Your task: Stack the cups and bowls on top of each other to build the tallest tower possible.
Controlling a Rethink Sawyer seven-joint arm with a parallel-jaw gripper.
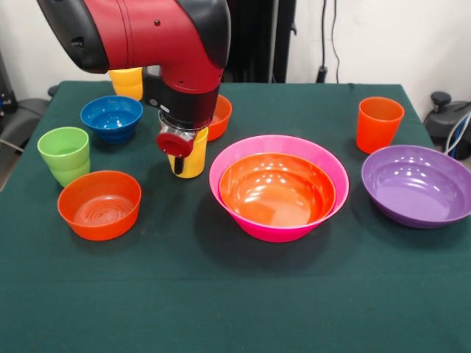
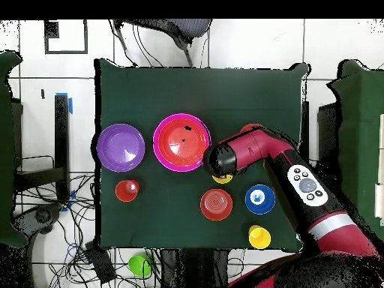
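The largest pink bowl stands mid-table with a large orange bowl nested in it. My gripper hangs right at a yellow cup just left of the pink bowl; the arm hides how it stands on the cup. Directly behind them sits a small orange bowl. A second yellow cup shows partly behind the arm at the back left.
A purple bowl and an orange cup are on the right of the front view. On the left are a blue bowl, a green cup and another small orange bowl.
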